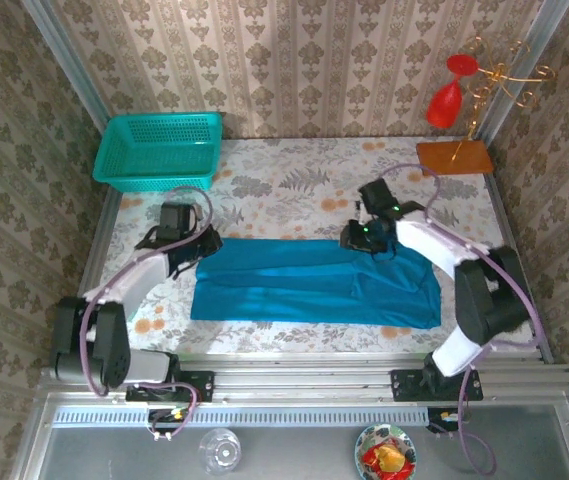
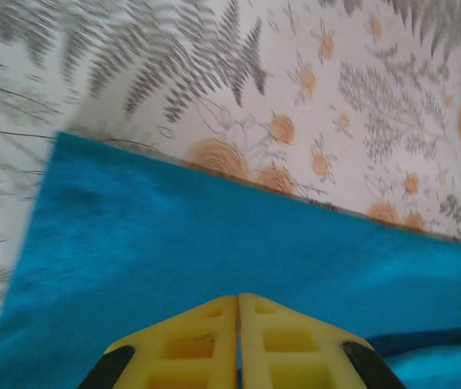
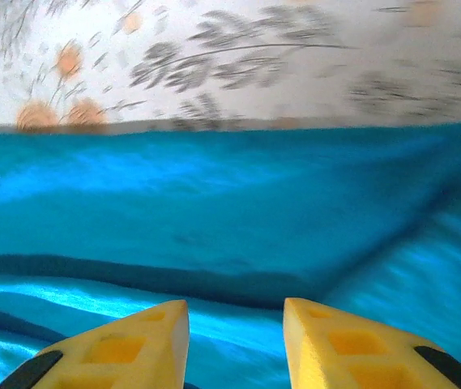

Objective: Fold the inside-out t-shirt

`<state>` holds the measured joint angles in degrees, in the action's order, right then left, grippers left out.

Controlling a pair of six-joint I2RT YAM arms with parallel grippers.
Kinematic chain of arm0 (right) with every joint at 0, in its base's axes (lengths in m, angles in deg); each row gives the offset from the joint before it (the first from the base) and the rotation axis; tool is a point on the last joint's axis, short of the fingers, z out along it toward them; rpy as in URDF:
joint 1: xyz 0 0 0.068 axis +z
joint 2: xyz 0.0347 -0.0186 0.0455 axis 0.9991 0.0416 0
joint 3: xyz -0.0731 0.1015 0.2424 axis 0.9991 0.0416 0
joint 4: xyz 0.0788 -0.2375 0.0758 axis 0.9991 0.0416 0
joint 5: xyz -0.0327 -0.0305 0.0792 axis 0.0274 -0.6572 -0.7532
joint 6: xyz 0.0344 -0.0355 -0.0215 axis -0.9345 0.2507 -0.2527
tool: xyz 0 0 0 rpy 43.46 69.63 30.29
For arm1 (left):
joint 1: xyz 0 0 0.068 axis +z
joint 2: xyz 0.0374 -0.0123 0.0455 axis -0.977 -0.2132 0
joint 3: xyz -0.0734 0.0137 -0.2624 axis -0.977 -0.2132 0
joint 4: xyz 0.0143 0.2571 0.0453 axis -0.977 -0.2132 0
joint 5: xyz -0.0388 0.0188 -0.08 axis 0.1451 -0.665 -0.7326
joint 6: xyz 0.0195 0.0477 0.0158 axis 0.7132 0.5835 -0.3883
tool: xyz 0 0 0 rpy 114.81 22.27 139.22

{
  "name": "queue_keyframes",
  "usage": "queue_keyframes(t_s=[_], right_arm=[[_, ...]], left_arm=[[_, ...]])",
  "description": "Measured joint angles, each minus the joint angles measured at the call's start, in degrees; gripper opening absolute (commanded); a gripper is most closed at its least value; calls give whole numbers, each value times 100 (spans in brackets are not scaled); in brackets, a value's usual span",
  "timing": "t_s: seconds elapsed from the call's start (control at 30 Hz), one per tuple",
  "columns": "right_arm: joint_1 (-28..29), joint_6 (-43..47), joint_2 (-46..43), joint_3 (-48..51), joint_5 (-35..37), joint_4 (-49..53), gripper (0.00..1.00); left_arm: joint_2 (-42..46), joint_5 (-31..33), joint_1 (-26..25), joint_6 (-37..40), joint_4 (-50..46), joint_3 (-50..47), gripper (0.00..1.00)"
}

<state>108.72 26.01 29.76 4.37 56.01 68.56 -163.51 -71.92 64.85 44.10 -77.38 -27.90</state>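
Metal rail, floral tablecloth under teal t-shirt, patterned wallpaper

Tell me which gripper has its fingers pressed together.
The left gripper: its yellow fingers meet over the teal t-shirt, whereas the right gripper shows a clear gap between its own.

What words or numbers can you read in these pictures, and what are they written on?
None: no words, numbers or labels can be read anywhere.
The t-shirt is plain blue with no print.
The basket has no label.
The tablecloth and wallpaper have only flower and leaf patterns.
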Motion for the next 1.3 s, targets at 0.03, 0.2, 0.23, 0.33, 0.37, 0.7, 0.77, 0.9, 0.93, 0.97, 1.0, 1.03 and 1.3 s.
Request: queue_keyframes(t_s=[0.03, 0.2, 0.23, 0.33, 0.37, 0.7, 0.77, 0.9, 0.93, 0.97, 1.0, 1.03, 1.3], right_arm=[[157, 76, 240, -227, -20, 76, 36], [588, 313, 1119, -999, -111, 380, 34], [612, 326, 1257, -1071, -111, 431, 34], [619, 326, 1506, -1106, -105, 684, 33], [623, 323, 1547, -1091, -103, 772, 33], [905, 186, 1145, -564, -42, 1117, 32], [960, 149, 1001, -501, -42, 1163, 32], [992, 142, 935, -492, -22, 1231, 32], [992, 146, 935, -492, 20, 1268, 32], [990, 151, 935, -494, 44, 1303, 32], [979, 155, 933, -507, 59, 1351, 32], [962, 166, 933, -538, 79, 1427, 32], [372, 417, 793, -1187, 944, 2061, 40]], left_arm=[[-208, -111, -26, 42, -22, 96, 10], [-1012, -605, -31, 251, -149, 459, 10], [-1145, -706, -31, 295, -170, 533, 10], [-1416, -955, -33, 417, -210, 664, 10], [-1488, -1016, -33, 446, -212, 680, 10], [-1720, -1233, -98, 643, -442, 678, 10], [-1720, -1248, -114, 656, -446, 678, 10], [-1720, -1250, -216, 658, -490, 680, 10], [-1720, -1252, -251, 658, -527, 688, 10], [-1720, -1250, -273, 660, -562, 702, 10], [-1720, -1252, -297, 662, -601, 721, 10], [-1720, -1268, -326, 662, -625, 745, 10], [-1829, -1335, -337, 662, -640, 796, 10]])
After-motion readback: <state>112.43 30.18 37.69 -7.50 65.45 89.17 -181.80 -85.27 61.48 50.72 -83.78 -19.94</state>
